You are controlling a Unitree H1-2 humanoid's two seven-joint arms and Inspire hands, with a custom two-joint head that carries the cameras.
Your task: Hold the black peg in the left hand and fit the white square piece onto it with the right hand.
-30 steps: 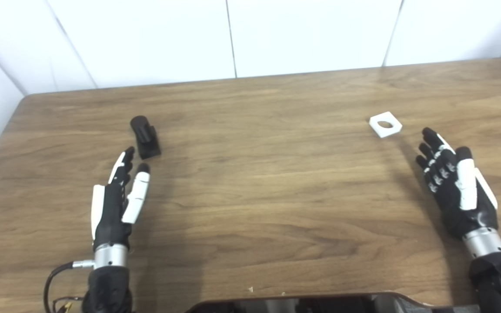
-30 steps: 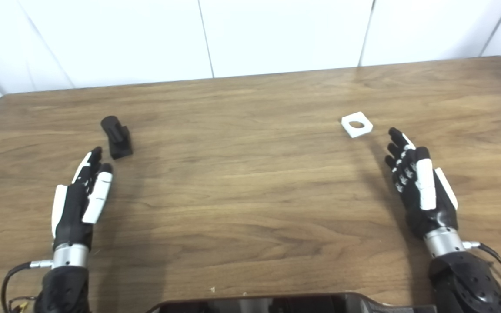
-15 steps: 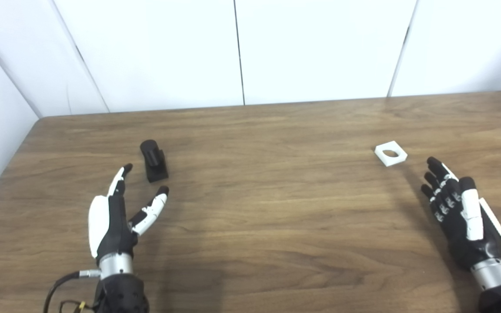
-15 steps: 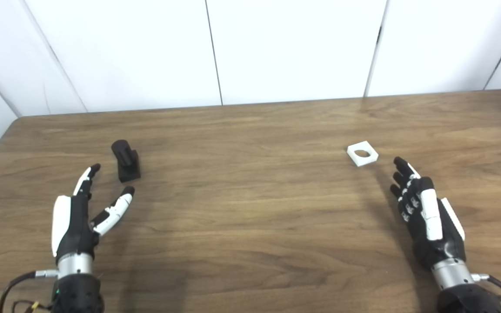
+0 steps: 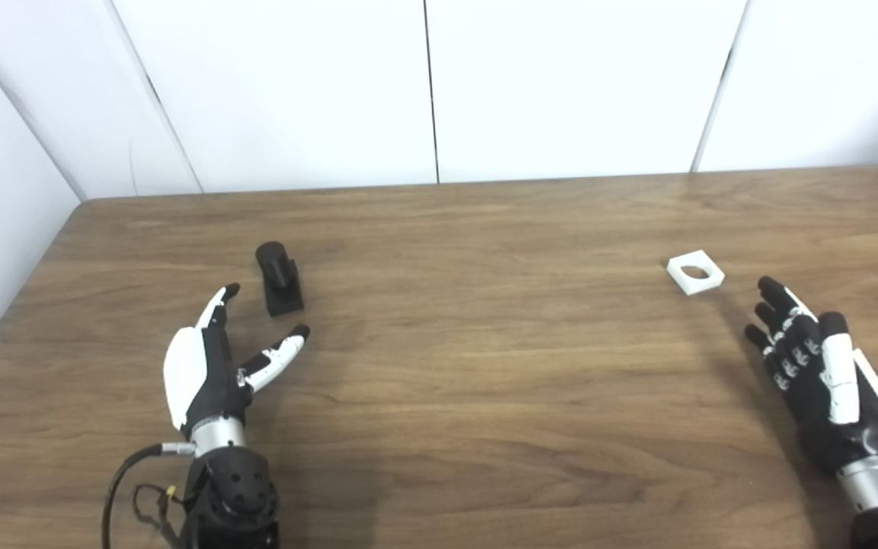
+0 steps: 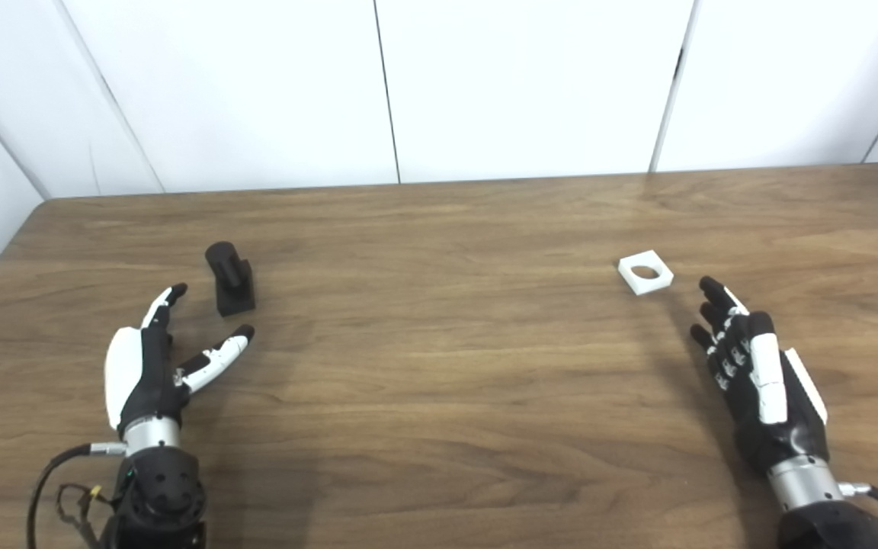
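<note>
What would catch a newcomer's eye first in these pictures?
Two black-and-white robot hands rest open over a bare wooden table. The left hand sits just short of a small black peg on a square base, its fingers spread. At right, the right hand lies near a flat white square piece with a round hole.

A: What stands on the wooden table (image 5: 485, 366)?

B: Only 2 small things. A black peg (image 5: 280, 278) sits toward the left, and a white square piece (image 5: 695, 272) lies flat far to the right of the peg.

A: Is the way to the peg open?

B: Yes. The left hand (image 5: 206, 366) is just in front of the peg, fingers spread, with bare wood between. The right hand (image 5: 820, 374), empty, has bare wood up to the white piece.
</note>
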